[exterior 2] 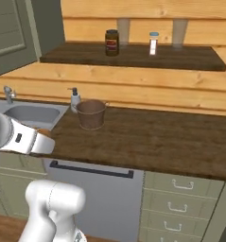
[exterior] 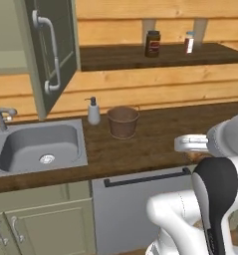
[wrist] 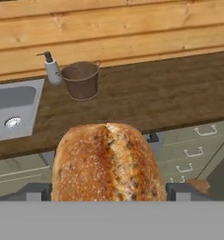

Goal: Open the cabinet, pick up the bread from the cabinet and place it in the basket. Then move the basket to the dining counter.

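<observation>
Crusty bread (wrist: pixel 107 161) between tool (wrist: pixel 108 191) tips

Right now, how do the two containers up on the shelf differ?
The jar is dark brown, squat and wide, with a dark lid. The bottle is pale, slim and narrower, with a light blue cap. The jar stands to the left of the bottle in both base views, nearer the open cabinet door. Both stand upright on the same wooden shelf, apart from each other.
</observation>
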